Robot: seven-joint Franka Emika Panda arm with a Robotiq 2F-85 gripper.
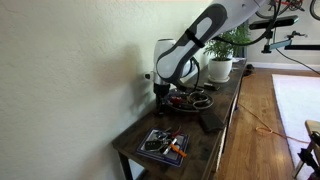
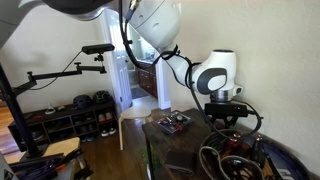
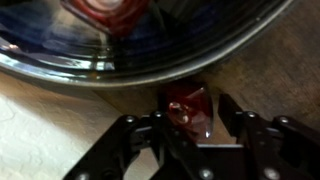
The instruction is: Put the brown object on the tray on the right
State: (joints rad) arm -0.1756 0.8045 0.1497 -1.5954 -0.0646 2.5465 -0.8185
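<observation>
The brown object (image 3: 190,106) is a small glossy red-brown piece. It sits between my gripper's (image 3: 193,122) two black fingers, which close in on its sides. It is just outside the raised rim of the round dark tray (image 3: 200,60), over the wooden table near the cream wall. A reddish shape shows inside the tray at the top edge of the wrist view; I cannot tell if it is a reflection. In both exterior views the gripper (image 1: 160,92) (image 2: 228,118) hangs low beside the tray (image 1: 196,101) (image 2: 288,158). The object is hidden there.
A small square blue-and-white patterned tray (image 1: 163,145) (image 2: 175,123) with small items lies near the table's end. A potted plant (image 1: 220,66) stands at the other end. The wall runs close along the table. Light grey cable loops (image 2: 215,160) lie in the round tray.
</observation>
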